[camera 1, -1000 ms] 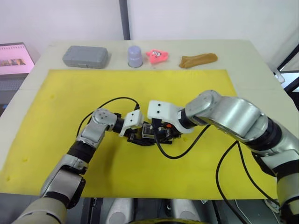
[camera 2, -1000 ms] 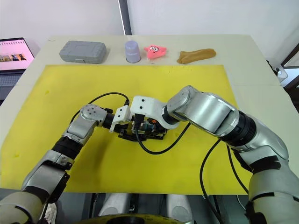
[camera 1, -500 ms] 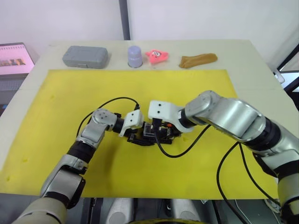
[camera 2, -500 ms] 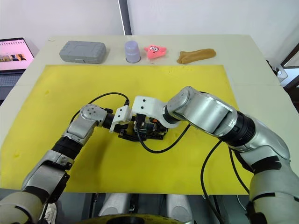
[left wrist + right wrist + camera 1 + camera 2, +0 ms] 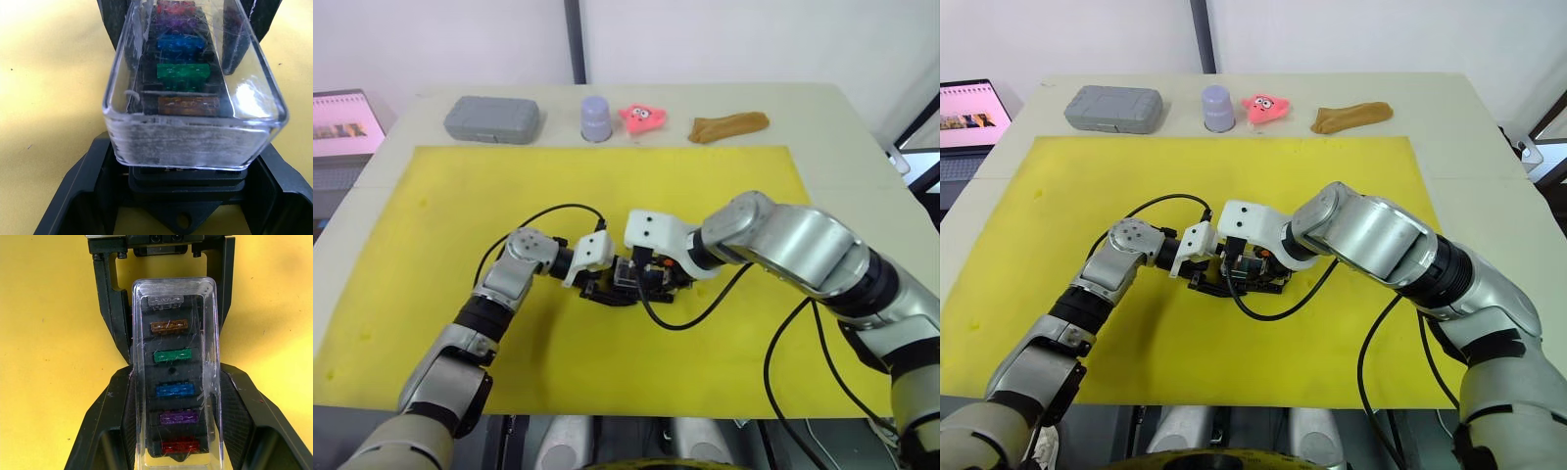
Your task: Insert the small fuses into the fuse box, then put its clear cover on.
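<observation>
The black fuse box (image 5: 625,285) sits mid-mat with the clear cover (image 5: 176,298) seated over it. Through the cover I see the small fuses (image 5: 170,356) standing in a row: grey, amber, green, blue, purple and red. My left gripper (image 5: 186,147) is shut on the box's near end, its fingers (image 5: 83,196) against the base below the cover. From the opposite end my right gripper (image 5: 176,374) is shut on the cover's long sides, fingers (image 5: 237,411) pressed to both walls. In the head views the left gripper (image 5: 602,286) and right gripper (image 5: 648,282) meet over the box.
The yellow mat (image 5: 460,206) covers most of the table. Along the back edge stand a grey case (image 5: 492,118), a lilac cup (image 5: 595,117), a pink toy (image 5: 643,117) and a brown object (image 5: 728,126). A laptop (image 5: 342,122) is off the left. Black cables (image 5: 548,211) loop near the wrists.
</observation>
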### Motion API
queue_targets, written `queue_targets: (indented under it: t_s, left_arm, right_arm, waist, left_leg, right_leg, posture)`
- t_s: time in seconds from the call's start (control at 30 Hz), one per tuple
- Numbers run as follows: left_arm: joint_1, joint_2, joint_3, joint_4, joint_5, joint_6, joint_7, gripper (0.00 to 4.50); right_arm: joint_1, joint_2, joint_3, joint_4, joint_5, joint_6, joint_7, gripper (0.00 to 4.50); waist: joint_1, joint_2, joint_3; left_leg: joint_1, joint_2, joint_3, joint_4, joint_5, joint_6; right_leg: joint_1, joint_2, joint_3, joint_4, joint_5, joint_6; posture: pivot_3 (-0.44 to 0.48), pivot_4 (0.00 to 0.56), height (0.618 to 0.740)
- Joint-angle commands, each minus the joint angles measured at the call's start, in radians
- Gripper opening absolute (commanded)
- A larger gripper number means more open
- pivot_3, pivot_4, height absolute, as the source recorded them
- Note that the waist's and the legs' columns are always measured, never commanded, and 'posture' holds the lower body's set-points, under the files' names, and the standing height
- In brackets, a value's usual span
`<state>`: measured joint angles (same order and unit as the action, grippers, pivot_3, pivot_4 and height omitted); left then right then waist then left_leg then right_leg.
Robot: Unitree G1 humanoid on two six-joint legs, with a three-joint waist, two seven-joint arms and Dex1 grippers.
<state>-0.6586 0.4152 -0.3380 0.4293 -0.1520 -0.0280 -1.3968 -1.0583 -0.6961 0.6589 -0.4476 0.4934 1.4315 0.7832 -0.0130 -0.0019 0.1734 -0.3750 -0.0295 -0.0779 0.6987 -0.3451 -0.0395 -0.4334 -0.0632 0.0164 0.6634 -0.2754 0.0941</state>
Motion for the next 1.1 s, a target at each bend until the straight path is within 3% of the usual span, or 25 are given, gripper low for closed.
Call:
queue_targets:
  t_s: [0.03,0.2,0.37,0.77,1.1]
  left_arm:
    - [-0.004,-0.001,0.007,0.000,0.010,0.002,0.006,2.58]
    - [-0.004,-0.002,0.007,0.000,0.010,0.001,0.007,2.58]
    - [-0.004,-0.004,0.008,0.000,0.010,0.001,0.010,2.58]
    - [0.003,-0.002,0.010,-0.005,0.008,0.003,0.012,2.58]
    - [0.007,0.001,0.008,0.000,0.009,0.002,0.008,2.58]
  right_arm:
    - [0.007,-0.011,0.012,-0.029,0.006,-0.018,0.019,1.67]
    - [0.007,-0.019,0.025,-0.032,0.000,-0.040,0.027,1.67]
    - [0.001,-0.023,0.028,-0.028,-0.006,-0.052,0.032,4.03]
    - [-0.036,-0.028,-0.018,-0.014,-0.013,-0.070,0.047,4.03]
    - [-0.071,-0.102,-0.145,-0.046,0.044,-0.068,0.131,4.03]
  waist:
    - [0.000,0.000,0.000]
    - [0.000,0.000,0.000]
    - [0.000,0.000,0.000]
    - [0.000,0.000,0.000]
    - [0.001,0.000,0.000]
  left_leg:
    - [0.000,0.000,0.000,0.000,0.000,0.000]
    - [0.000,0.000,0.000,0.000,0.000,0.000]
    - [0.000,0.000,0.000,0.000,0.000,0.000]
    - [0.000,0.000,0.000,0.000,0.000,0.000]
    - [0.000,0.000,0.000,0.000,-0.001,0.002]
  right_leg:
    - [0.000,0.000,0.000,0.000,0.000,0.000]
    - [0.000,0.000,0.000,0.000,0.000,0.000]
    - [0.000,0.000,0.000,0.000,0.000,0.000]
    - [0.000,0.000,0.000,0.000,0.000,0.000]
    - [0.000,0.000,0.000,0.000,0.000,0.000]
  posture:
    - [0.000,0.150,0.740]
    - [0.000,0.150,0.740]
    - [0.000,0.150,0.740]
    - [0.000,0.150,0.740]
    - [0.000,0.150,0.740]
